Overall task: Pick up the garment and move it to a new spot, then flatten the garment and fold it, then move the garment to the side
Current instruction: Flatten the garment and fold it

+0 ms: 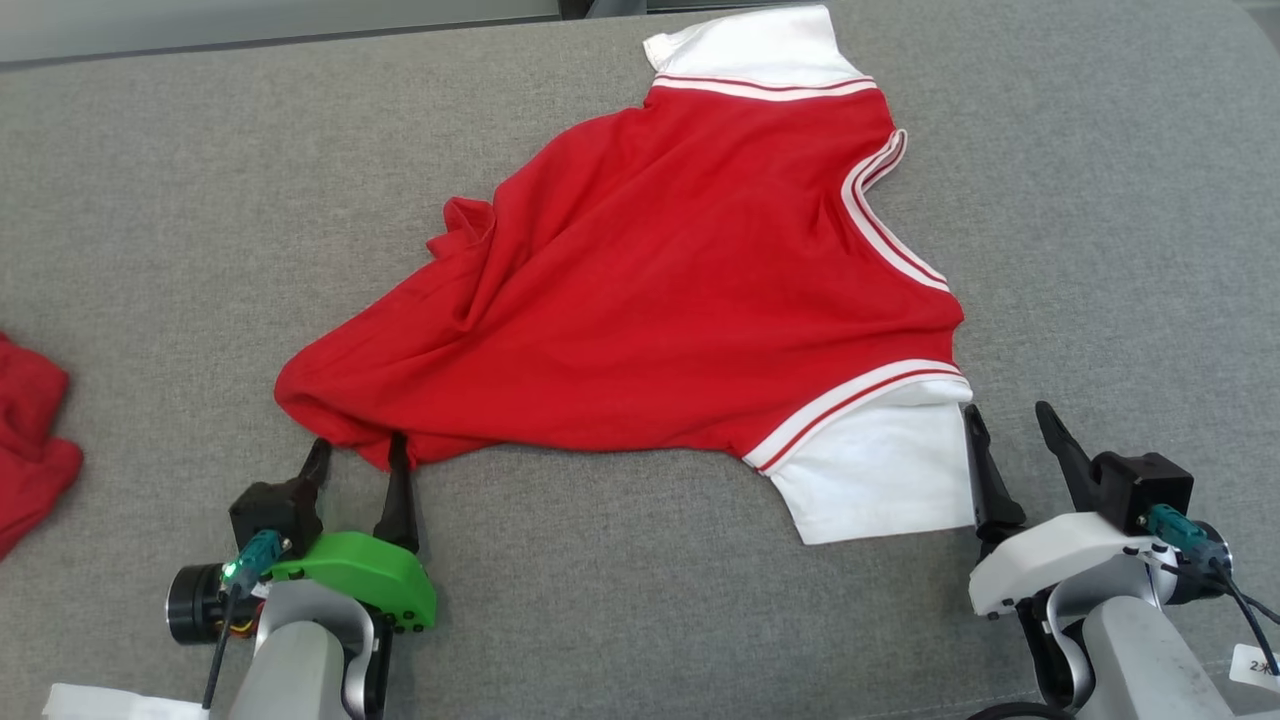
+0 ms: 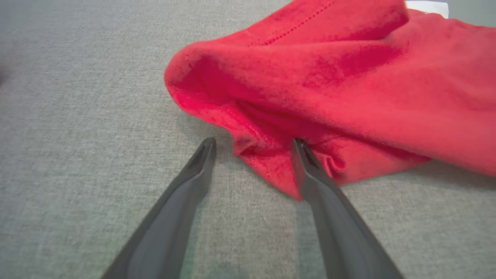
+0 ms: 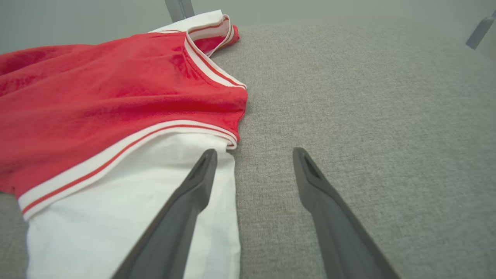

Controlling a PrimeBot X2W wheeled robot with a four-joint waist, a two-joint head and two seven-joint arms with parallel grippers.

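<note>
The garment (image 1: pixel 660 290) is a red shirt with white sleeves and striped trim, lying rumpled across the grey padded surface (image 1: pixel 150 220). My left gripper (image 1: pixel 357 448) is open at the shirt's near left hem corner (image 2: pixel 271 166); one fingertip lies over the red cloth, the other on bare surface. My right gripper (image 1: pixel 1008 418) stands open at the near white sleeve (image 1: pixel 880 470). In the right wrist view one fingertip (image 3: pixel 207 159) overlaps the sleeve's right edge (image 3: pixel 217 217) and the other is over bare surface. Neither holds cloth.
Another red cloth (image 1: pixel 30 430) lies at the far left edge. A white label (image 1: pixel 1255 665) sits at the lower right corner. Bare grey surface stretches right of the shirt (image 3: pixel 368 97) and left of the hem (image 2: pixel 77 116).
</note>
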